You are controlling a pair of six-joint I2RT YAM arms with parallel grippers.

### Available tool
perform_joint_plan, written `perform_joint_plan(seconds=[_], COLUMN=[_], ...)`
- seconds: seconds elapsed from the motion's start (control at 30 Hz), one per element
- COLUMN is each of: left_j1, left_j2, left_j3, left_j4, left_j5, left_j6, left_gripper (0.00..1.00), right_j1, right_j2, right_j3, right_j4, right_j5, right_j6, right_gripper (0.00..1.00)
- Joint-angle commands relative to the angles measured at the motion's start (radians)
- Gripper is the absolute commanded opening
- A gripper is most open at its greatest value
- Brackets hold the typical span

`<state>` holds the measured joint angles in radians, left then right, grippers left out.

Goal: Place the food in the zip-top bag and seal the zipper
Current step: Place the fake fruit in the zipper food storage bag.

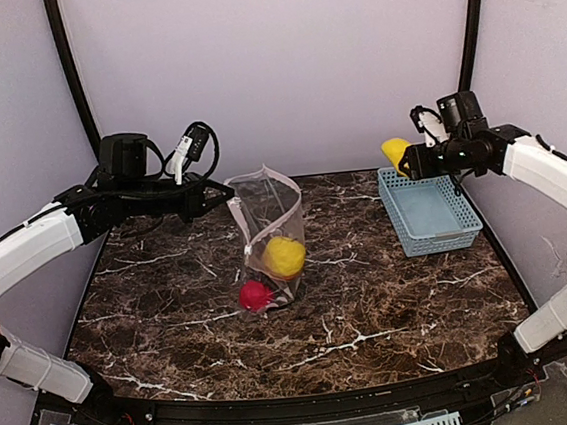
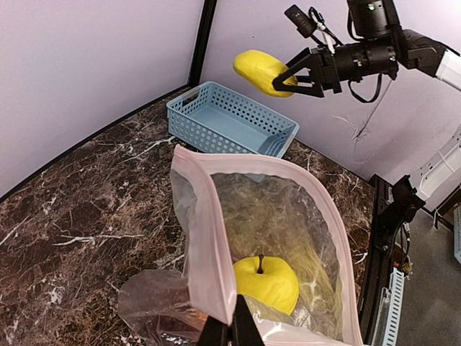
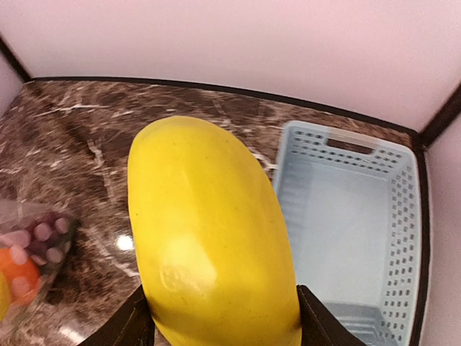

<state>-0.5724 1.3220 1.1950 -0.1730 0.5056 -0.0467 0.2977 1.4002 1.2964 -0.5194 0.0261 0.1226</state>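
The clear zip-top bag (image 1: 270, 229) stands upright mid-table with its mouth open. My left gripper (image 2: 230, 330) is shut on its pinkish zipper strip (image 2: 207, 238) and holds that edge up. Inside lie a yellow apple (image 2: 268, 282) and a red fruit (image 1: 255, 295). The right wrist view also shows purple grapes (image 3: 39, 232) and an orange piece (image 3: 16, 277) in the bag. My right gripper (image 1: 406, 157) is shut on a long yellow fruit (image 3: 216, 231) and holds it in the air over the left end of the basket, to the right of the bag.
A light-blue slatted basket (image 1: 429, 209) sits at the back right of the marble table (image 1: 373, 304), with nothing showing in it. Purple walls and black corner posts enclose the back and sides.
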Motion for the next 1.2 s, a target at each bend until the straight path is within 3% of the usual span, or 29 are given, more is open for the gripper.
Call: perform_joint_plan(seconds=[0.0, 0.2, 0.33, 0.47, 0.93, 1.17], left_j1=[-0.009, -0.023, -0.035, -0.046, -0.062, -0.072], left_j2=[-0.011, -0.012, -0.007, -0.005, -0.016, -0.022], left_j3=[-0.012, -0.012, -0.011, -0.01, -0.006, -0.004], left_j4=[0.017, 0.018, 0.017, 0.011, 0.006, 0.002], left_j5=[0.018, 0.023, 0.024, 0.021, 0.02, 0.017], left_j6=[0.002, 0.005, 0.008, 0.015, 0.022, 0.026], left_gripper=[0.01, 0.01, 0.01, 0.01, 0.01, 0.01], right_j1=[0.179, 0.452, 0.594, 0.7, 0.746, 0.747], right_j2=[-0.109, -0.142, -0.064, 0.057, 0.289, 0.334], right_j3=[0.003, 0.092, 0.199, 0.343, 0.599, 0.642], right_j4=[-0.107, -0.171, -0.217, -0.297, -0.35, -0.352], right_j5=[-0.082, -0.087, -0.052, 0.077, 0.21, 0.179], right_j6=[-0.02, -0.047, -0.082, -0.127, -0.205, -0.215], right_gripper=[0.47, 0.47, 0.47, 0.47, 0.48, 0.49])
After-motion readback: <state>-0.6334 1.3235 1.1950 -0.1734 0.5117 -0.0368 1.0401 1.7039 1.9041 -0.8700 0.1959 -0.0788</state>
